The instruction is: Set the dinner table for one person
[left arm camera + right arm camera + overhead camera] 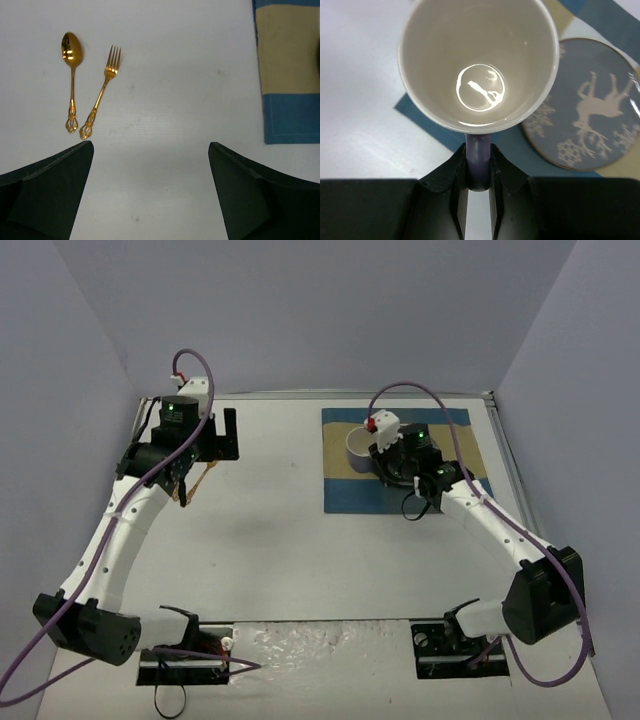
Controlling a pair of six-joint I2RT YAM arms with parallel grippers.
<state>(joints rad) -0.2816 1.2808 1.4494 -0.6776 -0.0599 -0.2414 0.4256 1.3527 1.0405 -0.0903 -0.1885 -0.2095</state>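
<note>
The white table (300, 560) stretches under both arms. Over its far left part the left gripper (151, 150) hangs with fingers spread wide, holding nothing. Just ahead of it lie a gold spoon (71, 80) and, to its right, a gold fork (102, 92), their handle ends close together. Farther right lies the striped placemat (287, 65). Over the mat's left part the right gripper (479, 172) pinches an upright mug (477, 65) by its purple handle. The mug is lifted. A reindeer plate (590, 125) lies on the mat just beside it.
</note>
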